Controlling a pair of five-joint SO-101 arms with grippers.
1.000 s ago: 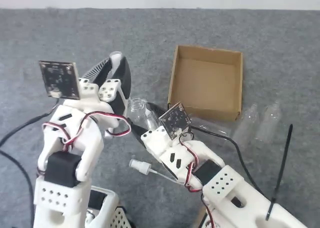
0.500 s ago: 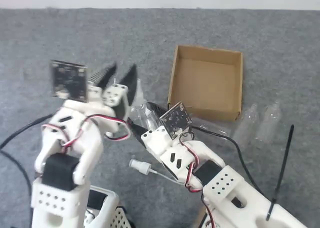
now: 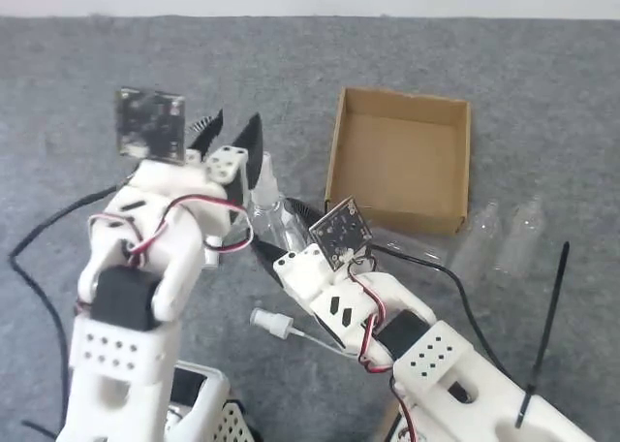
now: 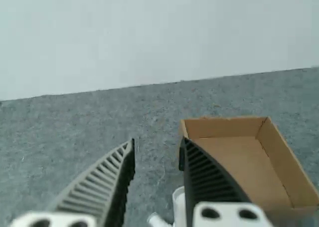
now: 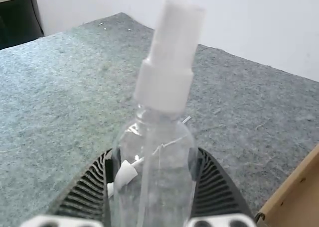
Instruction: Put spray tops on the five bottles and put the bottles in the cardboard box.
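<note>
A clear bottle [image 3: 271, 219] stands upright with a white spray top [image 3: 265, 171] on its neck. My right gripper [image 3: 274, 226] is shut on the bottle's body; in the right wrist view the bottle [image 5: 154, 157] sits between the ribbed fingers [image 5: 89, 187], its spray top [image 5: 169, 72] above. My left gripper [image 3: 234, 122] is open just above and to the left of the spray top, holding nothing. From the left wrist, the open gripper [image 4: 157, 145] points toward the cardboard box [image 4: 244, 157], with the spray top [image 4: 177, 199] below. The cardboard box [image 3: 402, 156] is open.
Two clear bottles without tops [image 3: 480, 238] [image 3: 523, 231] lie right of the box's near corner. A loose spray top with its tube [image 3: 271, 323] lies on the grey mat beside the right arm. A black strip [image 3: 547, 316] lies at the right.
My left gripper opened, let go of the spray top on the bottle's neck, and stayed about where it was. The right arm kept still with the bottle.
</note>
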